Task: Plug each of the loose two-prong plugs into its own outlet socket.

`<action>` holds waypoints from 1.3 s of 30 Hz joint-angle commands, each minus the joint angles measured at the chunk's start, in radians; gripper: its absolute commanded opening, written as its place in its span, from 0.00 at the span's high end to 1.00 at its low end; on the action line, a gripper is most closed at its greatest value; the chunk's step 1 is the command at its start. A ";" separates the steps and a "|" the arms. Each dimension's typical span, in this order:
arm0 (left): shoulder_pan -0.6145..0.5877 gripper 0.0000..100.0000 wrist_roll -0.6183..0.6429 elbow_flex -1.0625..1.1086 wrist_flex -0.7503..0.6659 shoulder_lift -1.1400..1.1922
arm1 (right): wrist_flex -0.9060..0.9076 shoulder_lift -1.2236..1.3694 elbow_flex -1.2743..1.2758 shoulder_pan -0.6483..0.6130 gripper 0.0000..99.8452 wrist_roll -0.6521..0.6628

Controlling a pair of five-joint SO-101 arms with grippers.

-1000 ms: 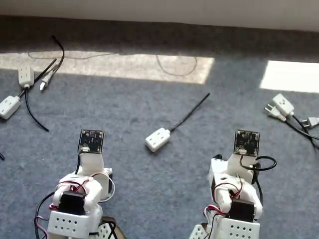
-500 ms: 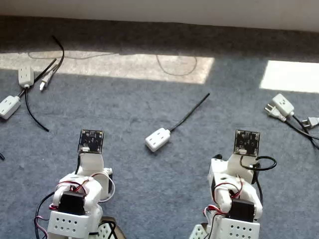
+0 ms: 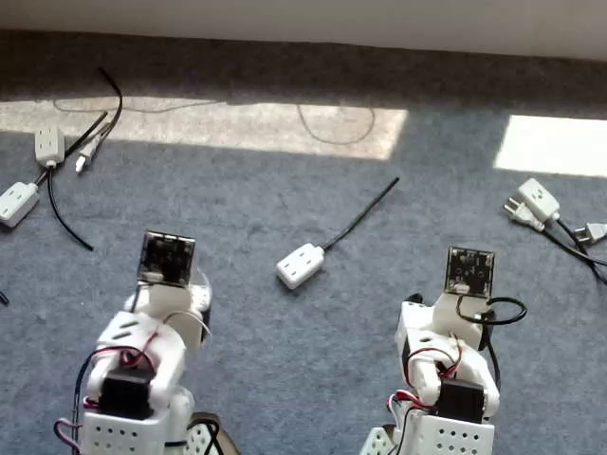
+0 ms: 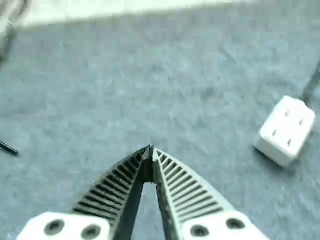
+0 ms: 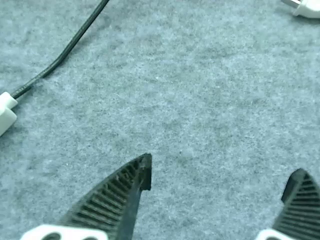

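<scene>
Now our left gripper [image 4: 151, 150], pressed together, has edged forward, starting its reach; right gripper [image 5: 222, 167] sits spread.

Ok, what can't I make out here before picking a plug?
High view: left plug too small to count prongs.
High view: right cords cut off by the edge.
Right wrist view: centre socket block cut by the edge, slots unseen; white plug likewise clipped.
</scene>
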 commanded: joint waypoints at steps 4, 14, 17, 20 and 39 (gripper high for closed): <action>-0.443 0.99 -0.071 -0.128 -0.325 0.001 | -0.010 -0.004 0.148 -0.010 0.60 0.008; -0.748 0.81 -0.071 -0.421 -0.535 0.507 | -0.008 -0.004 0.148 -0.012 0.60 0.008; -0.803 0.82 -0.071 -0.704 -0.506 0.846 | -0.008 -0.004 0.148 -0.012 0.60 0.008; -0.852 0.82 -0.071 -1.047 -0.362 1.204 | -0.008 -0.004 0.148 -0.012 0.60 0.008; -1.027 0.82 -0.069 -2.976 0.201 2.839 | -0.008 -0.004 0.148 -0.013 0.60 0.008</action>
